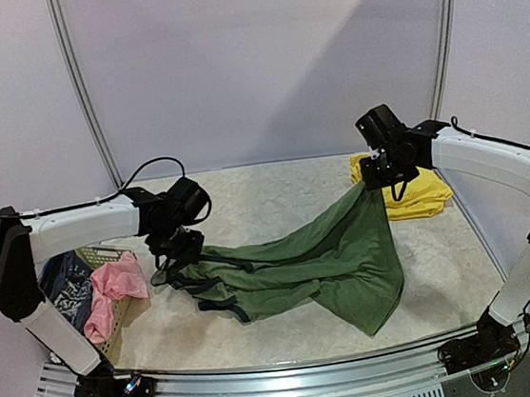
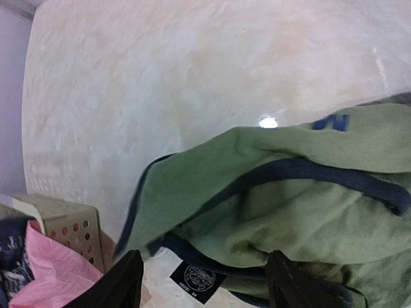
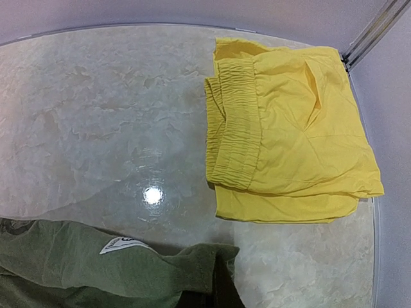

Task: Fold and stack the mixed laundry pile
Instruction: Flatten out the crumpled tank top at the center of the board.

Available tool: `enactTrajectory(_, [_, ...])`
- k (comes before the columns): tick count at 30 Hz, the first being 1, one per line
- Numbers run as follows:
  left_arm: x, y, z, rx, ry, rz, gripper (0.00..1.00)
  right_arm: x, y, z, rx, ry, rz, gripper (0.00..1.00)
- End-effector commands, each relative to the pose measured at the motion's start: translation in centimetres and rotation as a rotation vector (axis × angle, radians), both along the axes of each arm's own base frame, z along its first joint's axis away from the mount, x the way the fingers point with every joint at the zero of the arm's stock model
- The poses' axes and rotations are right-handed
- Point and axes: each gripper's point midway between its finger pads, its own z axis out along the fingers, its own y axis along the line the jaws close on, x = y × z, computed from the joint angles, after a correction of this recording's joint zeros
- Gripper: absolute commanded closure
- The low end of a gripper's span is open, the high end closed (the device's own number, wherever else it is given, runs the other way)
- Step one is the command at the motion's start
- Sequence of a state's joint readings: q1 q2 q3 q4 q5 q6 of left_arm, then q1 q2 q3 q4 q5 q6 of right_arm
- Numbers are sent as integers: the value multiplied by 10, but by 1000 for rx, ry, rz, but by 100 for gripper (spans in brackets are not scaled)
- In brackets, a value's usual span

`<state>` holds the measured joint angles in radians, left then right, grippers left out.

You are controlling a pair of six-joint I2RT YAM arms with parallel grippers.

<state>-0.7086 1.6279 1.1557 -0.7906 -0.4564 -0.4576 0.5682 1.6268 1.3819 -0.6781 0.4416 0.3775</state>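
— Which step?
— Spreading the olive-green sleeveless jersey top (image 1: 302,271) for folding. The right gripper (image 1: 378,184) is clamped on one raised corner; the cloth trails down to beneath the left gripper (image 1: 174,255), jaws apart, empty.
— Next?
— Probably lay that corner flat, short of the folded yellow shorts (image 3: 289,147) behind it.

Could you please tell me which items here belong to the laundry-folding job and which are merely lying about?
Part of the job:
olive-green top, spread across the table
yellow shorts, folded at the far right
pink piece, draped over the basket edge
blue-grey patterned piece, in the basket

Just lying about:
pale basket
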Motion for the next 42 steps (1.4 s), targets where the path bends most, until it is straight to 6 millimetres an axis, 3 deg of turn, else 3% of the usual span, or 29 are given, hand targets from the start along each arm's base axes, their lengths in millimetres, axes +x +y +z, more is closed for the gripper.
enactTrajectory(1, [6,-32,42,94,-176,-112,32,17,-10,-4,-29,-9,-51,100])
enactTrajectory(4, [-2,-70,37,15,-138,-242,39,23,-17,-9,-31,-1,-77,100])
enactTrajectory(8, [-18,-115,11,-105,3,-392,51,28,-21,-14,-32,5,-89,100])
enactTrajectory(14, [-27,-151,-13,-229,114,-447,56,32,-23,-18,-44,10,-84,100])
enactTrajectory(23, [-25,-154,-53,-198,192,-407,59,33,-21,-22,-52,19,-68,100])
enactTrajectory(34, [-11,-150,-72,-178,188,-362,66,36,-16,-30,-54,37,-45,100])
enactTrajectory(42, [4,-143,-73,-164,140,-328,73,37,-13,-33,-53,46,-34,100])
